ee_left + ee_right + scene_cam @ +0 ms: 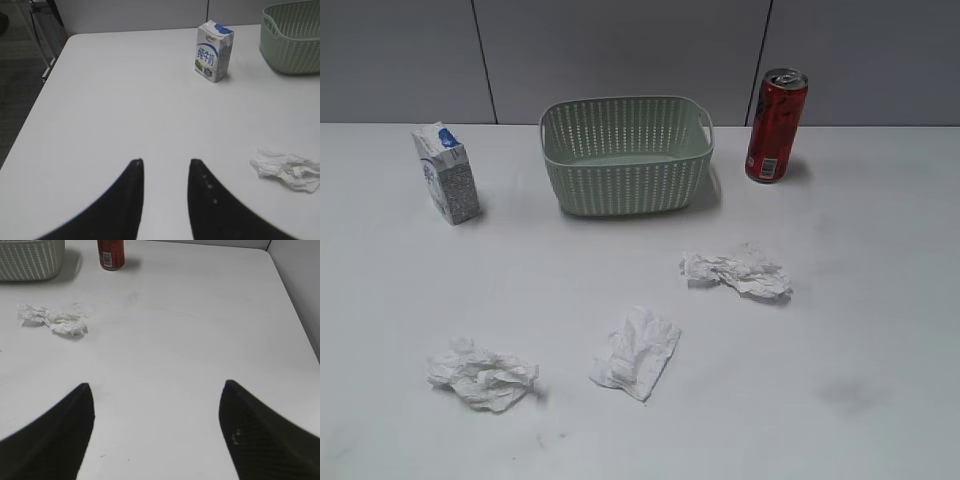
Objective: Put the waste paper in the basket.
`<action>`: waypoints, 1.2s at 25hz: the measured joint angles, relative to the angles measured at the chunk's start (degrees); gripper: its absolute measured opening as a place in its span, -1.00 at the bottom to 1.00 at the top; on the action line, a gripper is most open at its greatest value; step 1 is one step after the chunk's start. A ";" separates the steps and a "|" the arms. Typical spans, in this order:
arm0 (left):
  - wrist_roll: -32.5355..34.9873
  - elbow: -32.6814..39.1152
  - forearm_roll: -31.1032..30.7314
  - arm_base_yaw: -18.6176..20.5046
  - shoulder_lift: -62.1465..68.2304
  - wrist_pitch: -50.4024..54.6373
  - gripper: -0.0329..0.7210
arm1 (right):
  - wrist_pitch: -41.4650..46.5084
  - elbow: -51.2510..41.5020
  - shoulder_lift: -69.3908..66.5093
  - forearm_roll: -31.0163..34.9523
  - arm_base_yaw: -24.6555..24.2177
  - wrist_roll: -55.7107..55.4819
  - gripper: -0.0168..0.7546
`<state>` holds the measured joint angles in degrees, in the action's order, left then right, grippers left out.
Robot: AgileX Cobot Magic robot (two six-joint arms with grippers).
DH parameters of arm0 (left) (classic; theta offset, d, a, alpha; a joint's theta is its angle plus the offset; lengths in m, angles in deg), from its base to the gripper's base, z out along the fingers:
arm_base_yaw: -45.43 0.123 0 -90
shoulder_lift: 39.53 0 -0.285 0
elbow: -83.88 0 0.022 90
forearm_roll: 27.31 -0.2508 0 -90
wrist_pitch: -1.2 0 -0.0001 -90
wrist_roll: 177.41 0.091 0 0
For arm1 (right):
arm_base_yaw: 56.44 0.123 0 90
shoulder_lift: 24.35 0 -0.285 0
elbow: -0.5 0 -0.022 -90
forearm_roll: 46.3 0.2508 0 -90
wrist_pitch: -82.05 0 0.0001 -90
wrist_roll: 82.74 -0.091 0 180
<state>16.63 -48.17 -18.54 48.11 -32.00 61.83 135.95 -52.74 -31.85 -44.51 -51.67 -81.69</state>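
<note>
Three crumpled white paper wads lie on the white table: one at the front left (483, 374), one in the middle (636, 352), one to the right (737, 271). The pale green lattice basket (626, 155) stands empty at the back. The left wad also shows in the left wrist view (286, 168), right of my left gripper (166, 161), which is open and empty. The basket's corner (292, 37) is far right there. In the right wrist view the right wad (54, 320) lies far left of my open, empty right gripper (156, 385). Neither gripper shows in the exterior view.
A speckled carton with a blue top (446, 172) stands left of the basket; it also shows in the left wrist view (213, 51). A red drink can (775, 125) stands right of the basket, also in the right wrist view (111, 254). The table's left edge (37, 100) drops off.
</note>
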 joint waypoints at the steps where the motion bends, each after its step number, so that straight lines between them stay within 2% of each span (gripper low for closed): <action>1: 0.00 0.00 0.00 0.00 0.00 0.00 -0.29 | 0.00 0.00 0.00 0.00 0.00 0.00 0.57; 30: 0.00 0.00 0.00 0.00 0.00 0.00 -0.29 | 0.00 0.00 0.00 0.00 -0.19 -0.01 0.57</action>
<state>16.63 -48.17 -18.54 48.11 -32.00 61.83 135.95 -52.74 -31.85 -44.51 -51.86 -81.71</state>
